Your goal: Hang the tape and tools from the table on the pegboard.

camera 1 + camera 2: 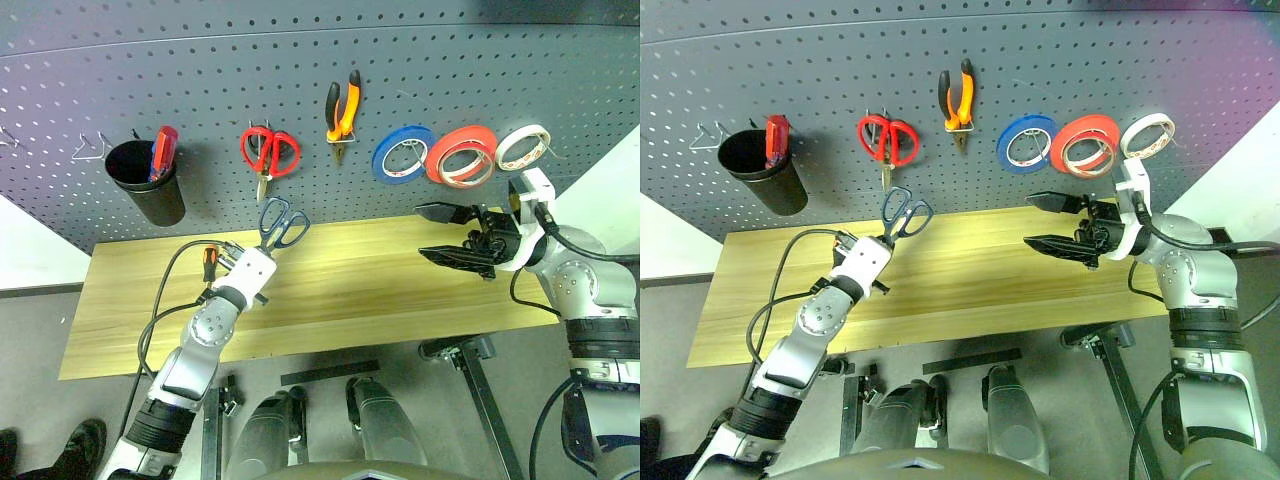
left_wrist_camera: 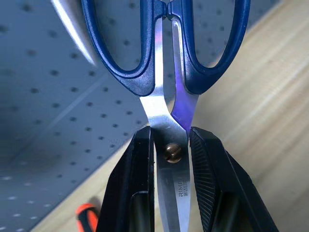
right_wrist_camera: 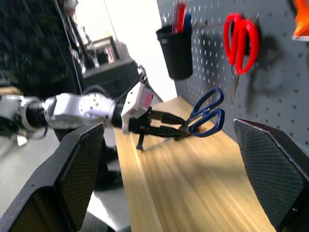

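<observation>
1. Your left gripper (image 2: 171, 186) has its jaws pinching the blades of the blue scissors (image 1: 284, 223) at the pivot, handles raised toward the pegboard (image 1: 300, 80), above the tabletop's (image 1: 350, 290) back edge.
2. Your right gripper (image 1: 447, 233) hangs over the right end with its jaws spread wide and nothing between them.
3. Above the scissors hang red scissors (image 1: 268, 152); pliers (image 1: 342, 112), blue tape (image 1: 402, 155), red tape (image 1: 461, 155) and white tape (image 1: 523, 146) follow rightward.
4. A black cup (image 1: 147, 181) hangs near the left.

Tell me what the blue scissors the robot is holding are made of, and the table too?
The blue scissors look like shiny steel blades with a brass-coloured screw at the pivot, and smooth handles that are probably plastic, judging by their gloss. The table looks like pale yellow wood, going by the long grain streaks, though it could be a wood-look coating.
</observation>
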Motion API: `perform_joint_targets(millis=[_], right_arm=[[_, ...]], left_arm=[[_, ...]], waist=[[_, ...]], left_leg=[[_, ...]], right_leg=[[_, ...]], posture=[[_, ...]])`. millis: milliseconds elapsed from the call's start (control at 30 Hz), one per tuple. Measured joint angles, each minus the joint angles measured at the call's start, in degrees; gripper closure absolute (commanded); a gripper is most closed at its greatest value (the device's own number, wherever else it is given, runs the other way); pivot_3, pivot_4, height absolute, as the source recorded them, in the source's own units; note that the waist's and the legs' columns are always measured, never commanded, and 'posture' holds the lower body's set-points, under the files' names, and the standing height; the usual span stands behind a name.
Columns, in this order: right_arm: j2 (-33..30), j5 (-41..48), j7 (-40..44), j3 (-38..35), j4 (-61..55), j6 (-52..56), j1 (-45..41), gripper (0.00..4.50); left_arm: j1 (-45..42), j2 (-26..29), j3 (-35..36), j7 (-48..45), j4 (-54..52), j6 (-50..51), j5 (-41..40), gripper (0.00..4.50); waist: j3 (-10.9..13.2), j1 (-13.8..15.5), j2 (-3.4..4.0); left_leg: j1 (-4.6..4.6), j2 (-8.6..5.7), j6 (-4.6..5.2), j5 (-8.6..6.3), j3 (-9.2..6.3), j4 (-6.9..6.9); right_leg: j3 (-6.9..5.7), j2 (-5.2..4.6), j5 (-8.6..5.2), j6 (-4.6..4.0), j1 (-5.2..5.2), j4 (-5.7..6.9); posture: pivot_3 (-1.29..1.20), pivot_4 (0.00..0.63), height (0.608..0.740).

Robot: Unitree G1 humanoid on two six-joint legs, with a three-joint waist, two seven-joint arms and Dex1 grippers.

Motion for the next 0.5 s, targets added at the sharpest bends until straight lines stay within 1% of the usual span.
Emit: perform_joint_targets(millis=[200, 500], right_arm=[[0.4, 0.1, -0.2, -0.6, 0.1, 0.0, 0.1, 0.0], [0.7, 0.1, -0.4, -0.7, 1.2, -0.1, -0.1, 0.0]], left_arm=[[2.2, 0.8, 0.6, 0.8, -1.6, -6.8, 1.1, 3.8], [2.2, 1.0, 3.2, 3.7, -2.9, -14.3, 3.7, 3.8]], waist=[[0.0, 0.0, 0.03], [0.0, 0.0, 0.04]], left_leg=[[0.0, 0.0, 0.0, 0.0, 0.02, 0.01], [0.0, 0.0, 0.01, 0.01, 0.03, 0.05]], right_leg=[[0.01, 0.0, 0.0, 0.0, 0.0, 0.01], [0.0, 0.0, 0.0, 0.0, 0.0, 0.05]], posture=[[-0.27, 0.201, 0.74], [-0.27, 0.2, 0.74]])
